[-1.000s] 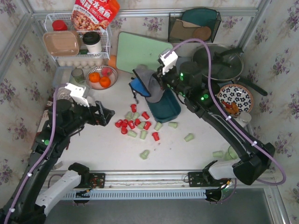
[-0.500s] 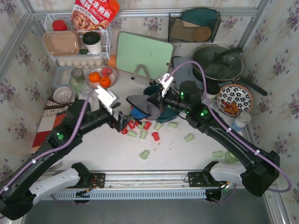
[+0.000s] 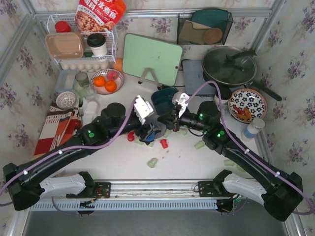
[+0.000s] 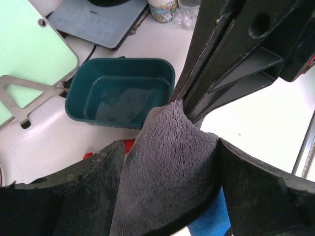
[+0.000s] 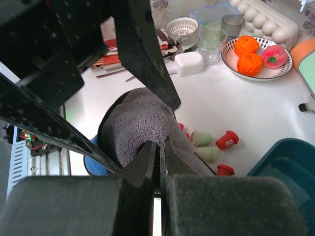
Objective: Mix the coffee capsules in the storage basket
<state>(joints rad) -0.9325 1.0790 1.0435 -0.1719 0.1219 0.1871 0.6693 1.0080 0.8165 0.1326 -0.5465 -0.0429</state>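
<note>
**Top view.** The bag [image 3: 98, 11] at the back left carries white Chinese characters on red, too small for me to read with certainty. The basket [image 3: 164, 100] stands upright mid-table. My left gripper [image 3: 149, 132] and right gripper [image 3: 165, 124] meet just on the near side of it. The capsules [image 3: 164, 143], red and green, lie loose on the table [image 3: 113, 157], outside the basket. Most cluster around and under my grippers, and a few green ones sit well off to the right.

**Left wrist view.** My left jaws stand wide apart. A grey fleecy cloth [image 4: 167, 172] fills the gap, its edges touching both fingers [image 4: 266, 196], and a blue underside shows at the bottom. My right gripper's fingers come in from above and pinch the cloth's top edge. The basket lies just beyond the cloth, its glossy floor fully in sight, which no other view gives. Only slivers of red capsules peek out at the cloth's left edge.

**Right wrist view.** My right fingers [image 5: 133, 196] are pressed together on a fold of the cloth. My left fingers are the black bars on either side of it. Several capsules lie just past the cloth, two green and the rest red. One red capsule bears a white mark like a "2", visible here only. Just a corner of the basket shows, at lower right. A fruit bowl [image 5: 256, 54] and an egg tray [image 5: 268, 24] lie farther off.
</note>
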